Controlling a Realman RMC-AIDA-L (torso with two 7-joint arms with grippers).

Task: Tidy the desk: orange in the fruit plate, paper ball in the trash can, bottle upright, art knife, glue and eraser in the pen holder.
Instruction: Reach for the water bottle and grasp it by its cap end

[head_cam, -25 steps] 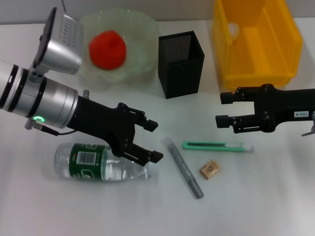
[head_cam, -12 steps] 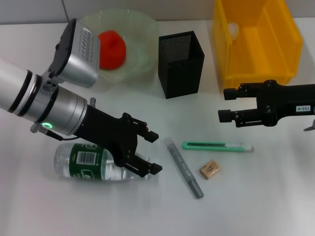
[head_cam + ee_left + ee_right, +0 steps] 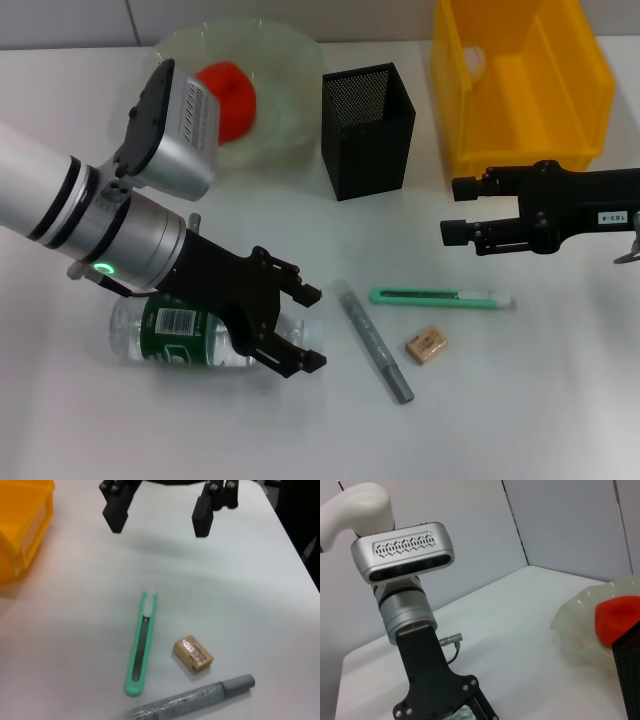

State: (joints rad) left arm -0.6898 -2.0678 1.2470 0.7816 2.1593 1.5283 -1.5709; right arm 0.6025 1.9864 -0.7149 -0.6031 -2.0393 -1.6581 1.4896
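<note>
We are lowering our wide-open left end effector (image 3: pixel 300 328) around the clear plastic green-labelled bottle (image 3: pixel 190 332), which is lying lengthwise across the white table (image 3: pixel 520 400); the right end effector (image 3: pixel 452 210), also open, is idling farther away.

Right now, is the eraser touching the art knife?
Apart. The left wrist view shows bare white desk between the eraser and the art knife; the head view shows the same gap.
</note>
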